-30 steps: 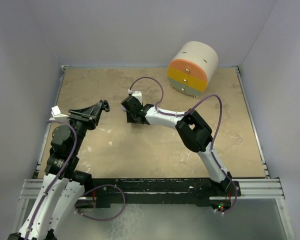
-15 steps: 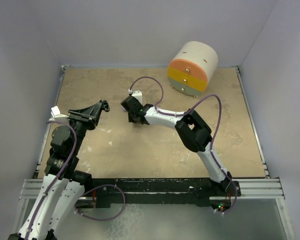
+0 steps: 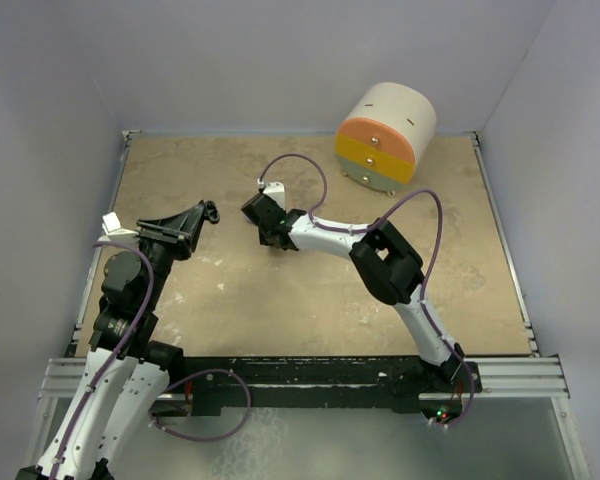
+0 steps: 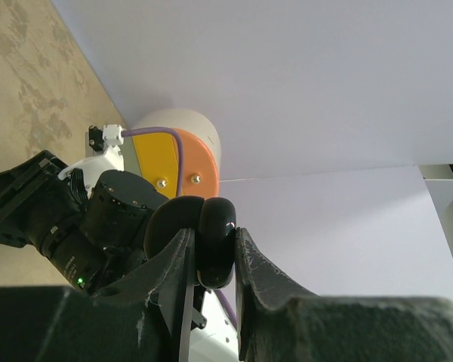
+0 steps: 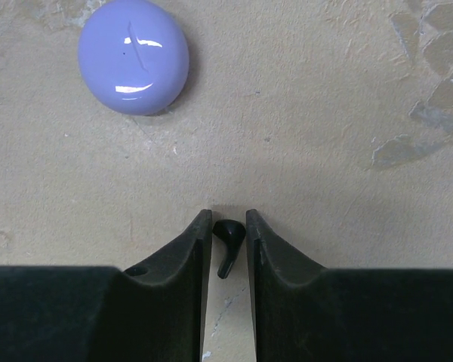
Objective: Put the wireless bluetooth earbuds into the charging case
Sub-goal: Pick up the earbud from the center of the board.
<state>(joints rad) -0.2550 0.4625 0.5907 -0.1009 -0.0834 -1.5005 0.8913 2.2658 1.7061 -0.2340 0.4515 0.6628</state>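
Note:
A black earbud point(image 5: 228, 235), one of the wireless bluetooth earbuds, lies on the tan table between the fingertips of my right gripper point(image 5: 229, 219). The jaws press against both sides of its head. In the top view that gripper point(image 3: 264, 233) points down at mid-table and hides the earbud. My left gripper point(image 4: 213, 232) is raised at the left point(image 3: 208, 211) and is shut on a black round charging case point(image 4: 211, 245), held edge-on with its two halves showing. A lavender round puck point(image 5: 134, 56) rests on the table ahead of the right gripper, to its left.
A cream cylinder-shaped drawer unit point(image 3: 385, 135) with orange, yellow and grey-green fronts stands at the back right of the table. Pale walls enclose the table on three sides. A purple cable loops over the right arm point(image 3: 385, 262).
The right gripper's jaws have narrowed onto the black earbud. The left arm and its case have not moved.

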